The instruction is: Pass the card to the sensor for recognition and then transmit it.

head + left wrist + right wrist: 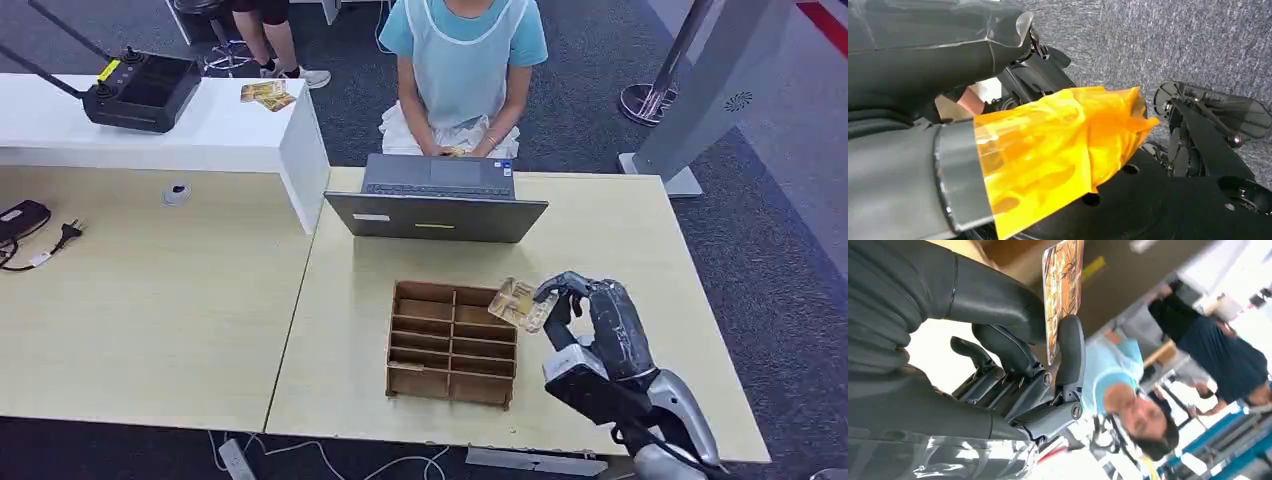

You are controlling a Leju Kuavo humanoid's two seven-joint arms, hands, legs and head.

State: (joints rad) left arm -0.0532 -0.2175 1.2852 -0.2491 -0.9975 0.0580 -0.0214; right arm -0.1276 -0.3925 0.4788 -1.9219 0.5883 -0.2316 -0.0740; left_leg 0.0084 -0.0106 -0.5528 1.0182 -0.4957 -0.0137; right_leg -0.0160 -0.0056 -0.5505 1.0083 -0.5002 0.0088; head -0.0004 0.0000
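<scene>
A card [517, 303] is pinched by the right hand [590, 315] between the thumb and a dark finger [1070, 347], while the other fingers are curled loosely behind it. In the right wrist view the card [1063, 287] is seen at a slant, gripped by one end, with the rest of it standing free of the hand. From the head view the card is held above the table [620, 240], just over the far right corner of a wooden rack [452, 343] divided into slots. It cannot be told whether the card touches the rack.

A laptop [436, 198] is set on the far side of the table, its lid turned toward the robot, and a person [462, 70] in a light blue top is seated behind it. On the white counter [220, 125] at the far left, a black controller [142, 90] and a few more cards [266, 94] are laid.

The left hand [1048, 150] is seen in the left wrist view wrapped in orange film, above grey carpet [1173, 40]. The state of its fingers cannot be told through the film.
</scene>
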